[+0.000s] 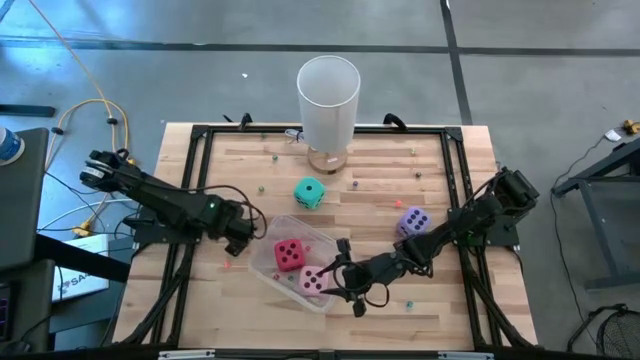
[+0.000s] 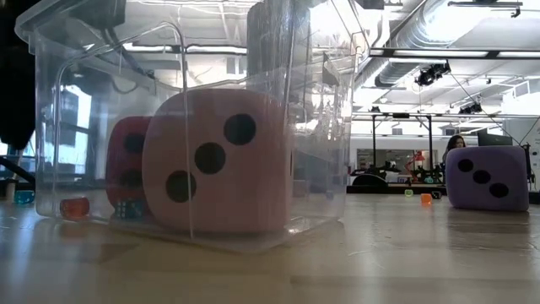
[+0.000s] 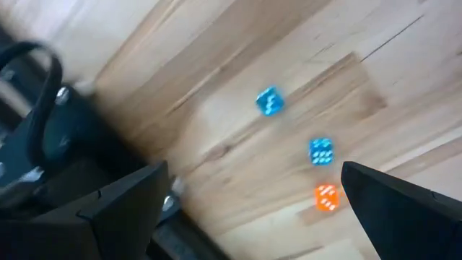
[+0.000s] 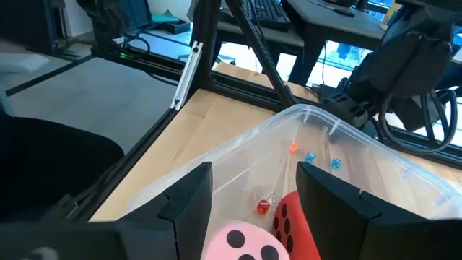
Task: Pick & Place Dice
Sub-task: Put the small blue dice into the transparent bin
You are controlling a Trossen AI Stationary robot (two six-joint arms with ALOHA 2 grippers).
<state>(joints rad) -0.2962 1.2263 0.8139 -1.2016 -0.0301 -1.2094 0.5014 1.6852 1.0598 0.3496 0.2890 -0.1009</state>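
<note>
Pink die and red die in clear bin; right pincer spread, empty above pink; left pincer spread beside bin; likely purple die next.

The clear bin is the landmark. Its open top is partly blocked: the right gripper hangs over its right edge above the pink die, and the red die fills the middle. The left gripper, fingers spread, crowds the bin's left side. Behind the bin, the teal die and the tall white cylinder narrow the way. To the right, the purple die stands beside the right arm. The counter in front of the bin lies bare.
</note>
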